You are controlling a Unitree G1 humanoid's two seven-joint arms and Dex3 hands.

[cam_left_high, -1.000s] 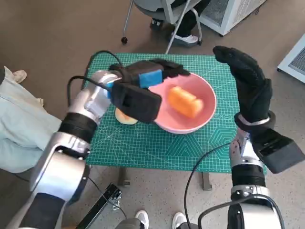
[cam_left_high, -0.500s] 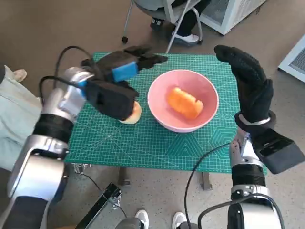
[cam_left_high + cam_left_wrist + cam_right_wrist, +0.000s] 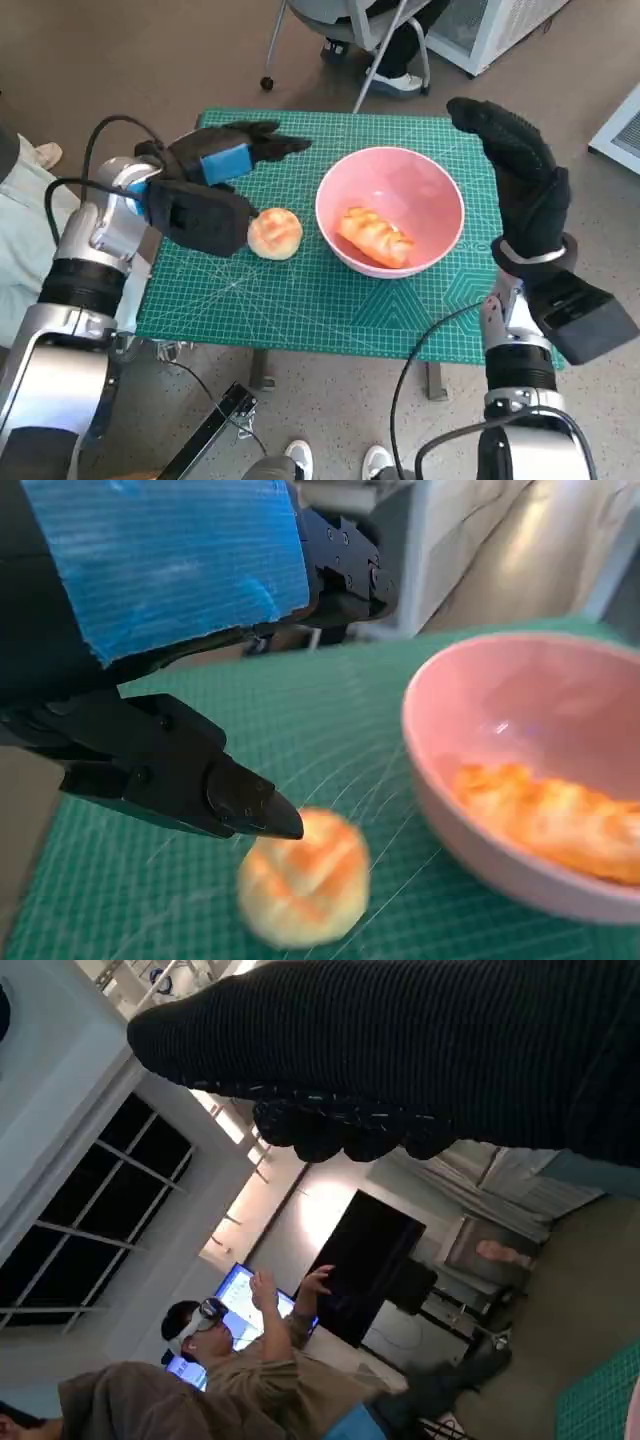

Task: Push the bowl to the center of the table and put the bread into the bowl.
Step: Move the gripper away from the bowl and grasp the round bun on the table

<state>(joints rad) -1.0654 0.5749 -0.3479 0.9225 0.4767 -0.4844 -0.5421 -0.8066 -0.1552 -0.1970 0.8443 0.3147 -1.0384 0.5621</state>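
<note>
A pink bowl (image 3: 432, 184) sits on the green mat (image 3: 300, 290), right of its middle, with an orange, glazed bread piece (image 3: 374, 236) lying inside. The same bowl (image 3: 470, 820) and bread (image 3: 560, 815) show in the left wrist view. A round bun (image 3: 275, 232) lies on the mat just left of the bowl, blurred in the left wrist view as bun (image 3: 305, 880). My left hand (image 3: 225, 160) hovers over the mat's far left part, fingers stretched out, holding nothing. My right hand (image 3: 520, 175) is raised beside the bowl's right side, fingers together and curved, empty.
A person's legs and a chair base (image 3: 375, 40) stand beyond the table's far edge. A person's pale trouser leg (image 3: 15, 270) is at the left. A white cabinet (image 3: 480, 25) stands at the back right. A person in a headset (image 3: 215, 1345) shows in the right wrist view.
My left hand has drawn back leftward from over the bowl, uncovering the round bun. The bread has settled lower in the bowl. My right hand has stayed put.
</note>
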